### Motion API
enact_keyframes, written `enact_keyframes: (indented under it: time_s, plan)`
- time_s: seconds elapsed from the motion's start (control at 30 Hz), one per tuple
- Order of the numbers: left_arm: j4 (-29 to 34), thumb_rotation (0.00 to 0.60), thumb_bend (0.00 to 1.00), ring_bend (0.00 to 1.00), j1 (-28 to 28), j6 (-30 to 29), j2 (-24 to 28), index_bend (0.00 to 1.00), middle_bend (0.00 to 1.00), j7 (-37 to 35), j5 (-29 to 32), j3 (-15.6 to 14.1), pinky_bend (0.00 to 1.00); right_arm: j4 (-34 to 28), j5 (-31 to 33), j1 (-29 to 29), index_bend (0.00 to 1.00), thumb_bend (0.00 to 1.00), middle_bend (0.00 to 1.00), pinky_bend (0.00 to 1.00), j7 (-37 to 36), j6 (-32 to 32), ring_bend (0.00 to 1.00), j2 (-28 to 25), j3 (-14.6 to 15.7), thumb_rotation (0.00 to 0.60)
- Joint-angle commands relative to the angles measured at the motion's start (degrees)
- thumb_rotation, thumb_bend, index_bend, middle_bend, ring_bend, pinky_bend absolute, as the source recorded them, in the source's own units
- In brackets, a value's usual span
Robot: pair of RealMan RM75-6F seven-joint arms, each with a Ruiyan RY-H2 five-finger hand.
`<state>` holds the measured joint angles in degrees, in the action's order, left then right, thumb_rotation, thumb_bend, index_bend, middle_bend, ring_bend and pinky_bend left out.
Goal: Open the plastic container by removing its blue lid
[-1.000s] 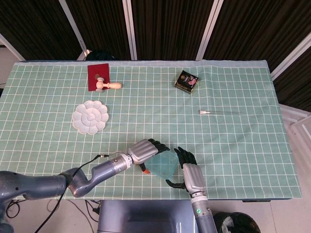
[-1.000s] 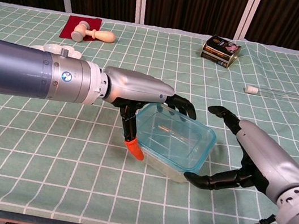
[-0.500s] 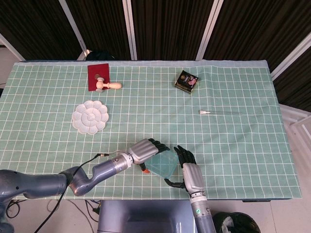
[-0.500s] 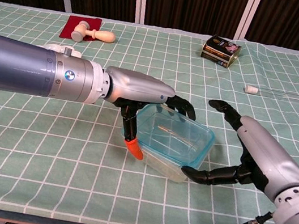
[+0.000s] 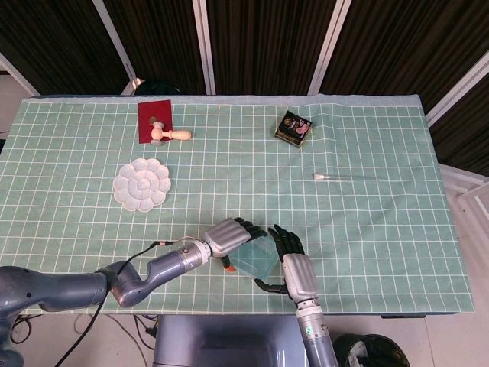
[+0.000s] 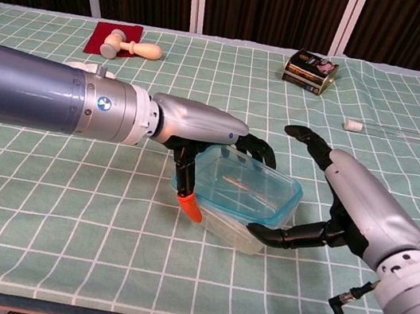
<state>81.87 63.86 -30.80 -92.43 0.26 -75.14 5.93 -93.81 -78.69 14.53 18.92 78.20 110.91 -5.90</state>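
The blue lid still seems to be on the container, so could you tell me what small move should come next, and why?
Probably close the right hand onto the container's near right corner. Its fingers curl beside the clear container but do not plainly grip it. The left hand already holds the container at its left end, so a steadied base would let the right hand peel the lid up.

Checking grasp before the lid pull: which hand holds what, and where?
Left hand grips the clear plastic container at its left end. Right hand cups the container's right end; firm contact cannot be told.
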Motion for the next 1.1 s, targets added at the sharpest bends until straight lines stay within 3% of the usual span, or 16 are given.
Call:
enact_keyframes:
  time_s: [0.03, 0.47, 1.1]
  plan:
    - [0.2, 0.6, 0.04, 0.15, 0.4, 0.7, 0.4, 0.15, 0.12, -0.2, 0.5, 0.2, 0.31, 2.5, -2.0, 0.3, 0.0, 0.29, 0.0, 0.0, -1.7, 0.3, 0.0, -0.3, 0.8, 0.6]
    - [1.0, 0.6, 0.0, 0.08, 1.2, 1.9, 0.8, 0.06, 0.04, 0.3, 2.7, 0.4, 0.26, 4.1, -2.3, 0.1, 0.0, 0.29, 0.0, 0.0, -3.3, 0.5, 0.0, -0.4, 0.8, 0.6]
    - [0.9, 0.6, 0.0, 0.08, 2.8, 4.0, 0.9, 0.05, 0.03, 0.9, 4.5, 0.3, 0.28, 8.0, -4.9, 2.0, 0.0, 0.29, 0.0, 0.0, -5.2, 1.0, 0.0, 1.6, -1.1, 0.6]
